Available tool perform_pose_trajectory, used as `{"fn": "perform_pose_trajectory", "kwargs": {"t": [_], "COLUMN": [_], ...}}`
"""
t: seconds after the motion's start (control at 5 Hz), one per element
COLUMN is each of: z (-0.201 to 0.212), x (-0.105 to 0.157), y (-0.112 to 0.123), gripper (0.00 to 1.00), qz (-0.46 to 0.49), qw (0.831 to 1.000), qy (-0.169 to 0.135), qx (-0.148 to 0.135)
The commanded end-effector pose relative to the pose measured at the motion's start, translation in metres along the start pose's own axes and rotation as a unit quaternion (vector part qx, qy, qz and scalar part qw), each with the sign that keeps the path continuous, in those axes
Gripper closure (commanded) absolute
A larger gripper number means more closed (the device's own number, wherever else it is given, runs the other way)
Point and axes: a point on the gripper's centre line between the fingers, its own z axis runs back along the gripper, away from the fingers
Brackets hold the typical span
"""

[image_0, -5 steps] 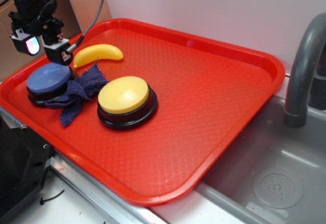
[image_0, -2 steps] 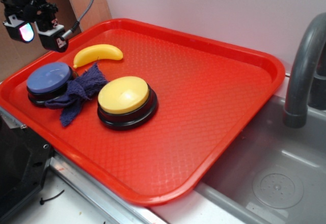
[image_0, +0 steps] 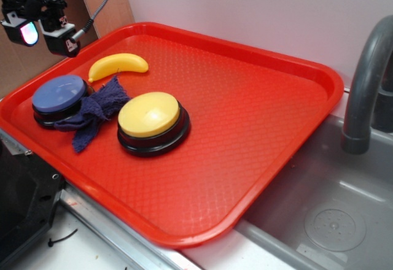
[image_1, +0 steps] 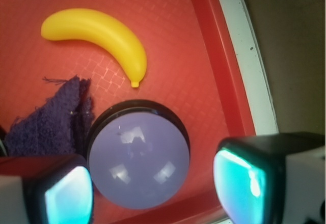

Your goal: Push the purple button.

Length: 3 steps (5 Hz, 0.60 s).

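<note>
The purple button (image_0: 59,94) (image_1: 138,158), a blue-purple dome on a black base, sits at the left end of the red tray (image_0: 258,129). My gripper (image_0: 43,29) (image_1: 153,189) hangs well above and behind the button, over the tray's back-left rim, touching nothing. Its jaws stand open, nothing between them. In the wrist view the button lies below, between the two glowing fingertips (image_1: 69,196).
A dark purple cloth rag (image_0: 93,111) (image_1: 47,118) lies against the button's right side. A yellow button (image_0: 150,116) stands beyond it, and a yellow banana (image_0: 118,65) (image_1: 99,32) lies behind. A sink (image_0: 325,221) with a grey faucet (image_0: 367,73) is on the right.
My gripper has risen from just above the purple button's back edge. The button, rag and banana have not moved.
</note>
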Motion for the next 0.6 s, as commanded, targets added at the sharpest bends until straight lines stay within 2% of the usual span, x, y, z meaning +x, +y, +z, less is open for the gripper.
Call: {"fn": "perform_pose_trajectory", "kwargs": {"t": [0.0, 0.4], "z": [0.034, 0.045], "x": [0.007, 0.002], "y": [0.003, 0.007], "gripper": [0.0, 0.0], "qz": [0.003, -0.006], "qw": [0.999, 0.999], "qy": [-0.04, -0.05], "qx": [0.008, 0.005]}}
